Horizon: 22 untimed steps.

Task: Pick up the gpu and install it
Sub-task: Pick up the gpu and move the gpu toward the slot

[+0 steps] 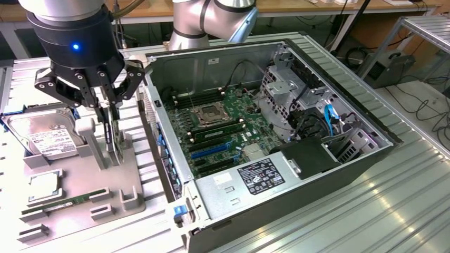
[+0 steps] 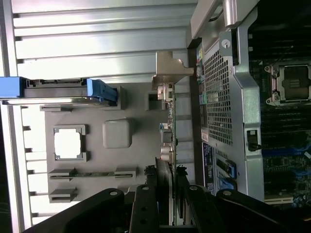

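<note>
The gpu (image 1: 111,138) is a thin dark card standing on edge over the grey parts tray (image 1: 77,184), at the exterior view's left. In the wrist view the gpu (image 2: 167,141) shows edge-on, with its silvery end bracket (image 2: 171,73) at the far end. My gripper (image 1: 110,118) comes straight down onto the card's upper edge. Its black fingers (image 2: 147,199) sit flush against both faces, with no gap showing, so it is shut on the card. I cannot tell whether the card's lower edge still rests in the tray's holder. The open computer case (image 1: 281,132) lies beside the tray, motherboard slots (image 1: 211,150) exposed.
On the tray lie a silver hard drive (image 1: 43,138), a CPU (image 1: 43,187) and a green RAM stick (image 1: 67,203). The case's metal side wall (image 1: 158,142) rises right next to the gripper. A drive cage (image 1: 285,87) and a power supply (image 1: 260,176) fill the case's other parts.
</note>
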Available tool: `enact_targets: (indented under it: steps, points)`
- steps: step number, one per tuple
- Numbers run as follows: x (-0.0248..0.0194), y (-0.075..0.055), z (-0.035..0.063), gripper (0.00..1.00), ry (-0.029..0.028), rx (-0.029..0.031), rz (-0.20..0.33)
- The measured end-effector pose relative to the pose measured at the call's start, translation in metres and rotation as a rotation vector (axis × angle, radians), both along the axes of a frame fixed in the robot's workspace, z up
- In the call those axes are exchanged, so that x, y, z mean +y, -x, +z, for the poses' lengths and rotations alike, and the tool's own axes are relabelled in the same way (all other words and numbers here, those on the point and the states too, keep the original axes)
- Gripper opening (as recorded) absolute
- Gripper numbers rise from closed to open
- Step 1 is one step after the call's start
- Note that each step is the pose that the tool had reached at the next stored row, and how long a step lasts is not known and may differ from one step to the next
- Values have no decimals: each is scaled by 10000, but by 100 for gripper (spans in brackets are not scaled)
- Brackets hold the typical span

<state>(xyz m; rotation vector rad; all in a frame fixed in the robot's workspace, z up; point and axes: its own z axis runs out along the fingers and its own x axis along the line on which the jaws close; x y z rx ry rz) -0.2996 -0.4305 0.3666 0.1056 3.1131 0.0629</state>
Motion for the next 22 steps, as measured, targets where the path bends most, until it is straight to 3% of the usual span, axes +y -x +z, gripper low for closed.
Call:
enact_targets:
  steps: [22]
  points:
    - [0,0,111,26,0,0,0]
